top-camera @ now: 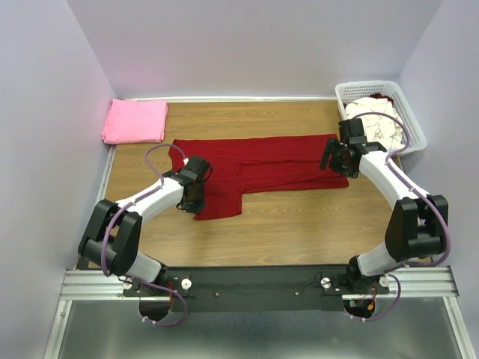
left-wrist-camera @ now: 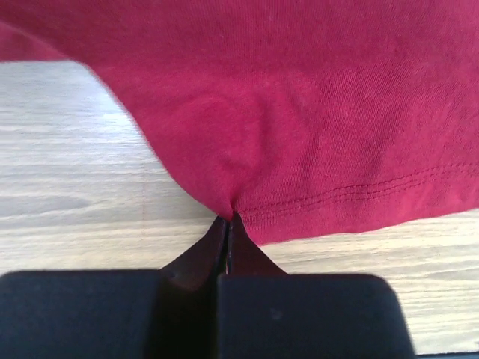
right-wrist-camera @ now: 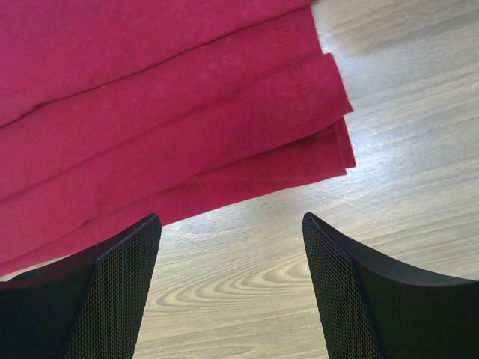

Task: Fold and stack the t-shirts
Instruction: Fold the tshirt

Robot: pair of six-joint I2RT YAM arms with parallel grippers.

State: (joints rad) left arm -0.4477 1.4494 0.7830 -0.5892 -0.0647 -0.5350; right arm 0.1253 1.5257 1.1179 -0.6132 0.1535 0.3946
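Left pincer (left-wrist-camera: 228,219) pinches dark red t-shirt (left-wrist-camera: 314,112) hem.

The whole desk (top-camera: 284,239) is taken in from high above its near edge, facing down and forward. The left wrist view is set close behind the left claw (left-wrist-camera: 228,218), the dark red t-shirt (left-wrist-camera: 299,112) filling it ahead of the tips. The right claw (right-wrist-camera: 230,217) is looked past likewise; that shirt is shared by all views.
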